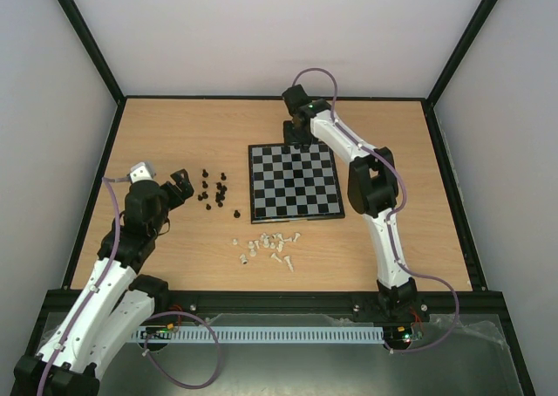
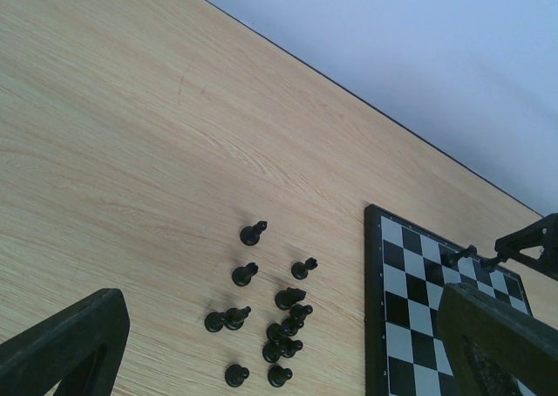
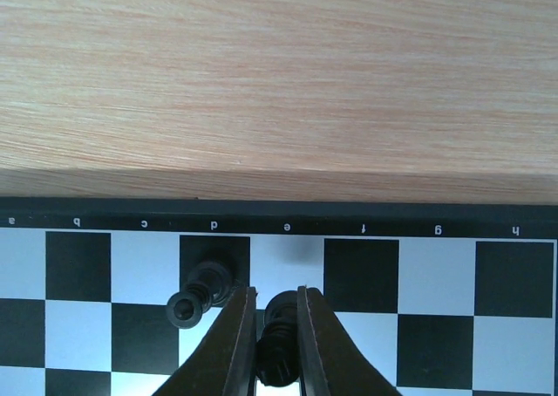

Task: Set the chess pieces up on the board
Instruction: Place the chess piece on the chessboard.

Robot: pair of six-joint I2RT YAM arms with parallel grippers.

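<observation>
The chessboard (image 1: 294, 182) lies flat mid-table. My right gripper (image 1: 301, 139) is at the board's far edge, shut on a black piece (image 3: 282, 348) that it holds over the e-file square of the back row. Another black piece (image 3: 200, 292) stands on the d square beside it. My right gripper (image 3: 275, 302) has its fingers tight on either side of the held piece. Several black pieces (image 1: 214, 191) stand loose on the table left of the board and show in the left wrist view (image 2: 281, 319). My left gripper (image 1: 179, 187) is open and empty above them. Several white pieces (image 1: 270, 246) lie near the board's front.
The wooden table (image 1: 174, 134) is ringed by a black frame and white walls. The board's left border (image 2: 375, 309) shows in the left wrist view, right of the black cluster. The right arm reaches along the board's right side.
</observation>
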